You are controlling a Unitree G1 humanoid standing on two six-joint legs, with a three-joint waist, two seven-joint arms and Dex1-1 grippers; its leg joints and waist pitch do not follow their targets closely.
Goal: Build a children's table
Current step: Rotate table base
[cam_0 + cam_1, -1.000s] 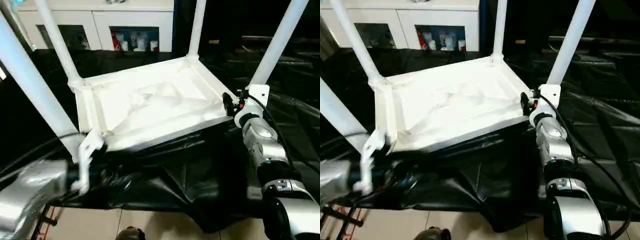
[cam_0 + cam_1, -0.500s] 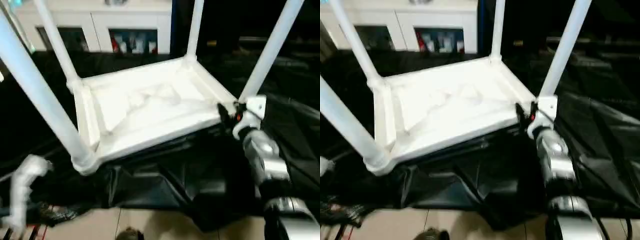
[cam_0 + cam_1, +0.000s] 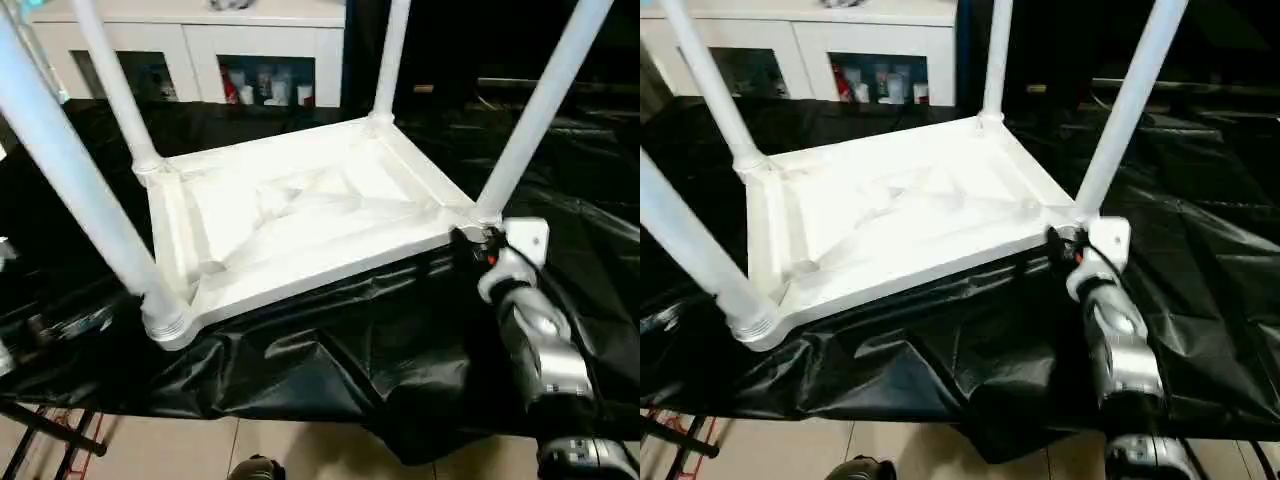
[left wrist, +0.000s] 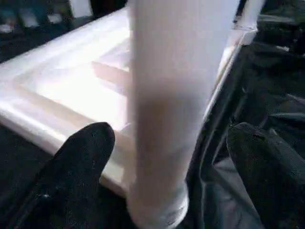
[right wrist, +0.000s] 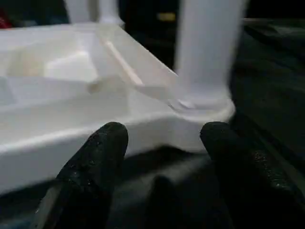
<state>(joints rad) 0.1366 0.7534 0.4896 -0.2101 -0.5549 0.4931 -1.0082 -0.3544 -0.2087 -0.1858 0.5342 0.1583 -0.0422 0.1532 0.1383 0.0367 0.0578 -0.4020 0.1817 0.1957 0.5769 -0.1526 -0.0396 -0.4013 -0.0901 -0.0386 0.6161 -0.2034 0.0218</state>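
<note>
The children's table lies upside down on the black-draped work table: a white tabletop [image 3: 300, 215] with its ribbed underside up. Four white legs stand in its corner sockets, the near left leg [image 3: 75, 180] and the near right leg [image 3: 535, 110] among them. My right gripper [image 3: 470, 240] sits just outside the near right corner, partly closed, with both black fingers [image 5: 102, 148] short of the rim and touching nothing. In the left wrist view my left gripper [image 4: 169, 131] is wide open. The near left leg [image 4: 176, 95] rises between its fingers [image 4: 81, 162], and neither finger touches it.
A white cabinet [image 3: 265, 60] with bottles on its shelves stands behind the work table. The black drape [image 3: 330, 350] hangs in folds over the near edge, above a tiled floor. A dark stand [image 3: 50, 440] shows at the lower left.
My left arm has pulled back from the near left leg's base and nearly left the head views. My right gripper has drawn back a little from the near right corner.
</note>
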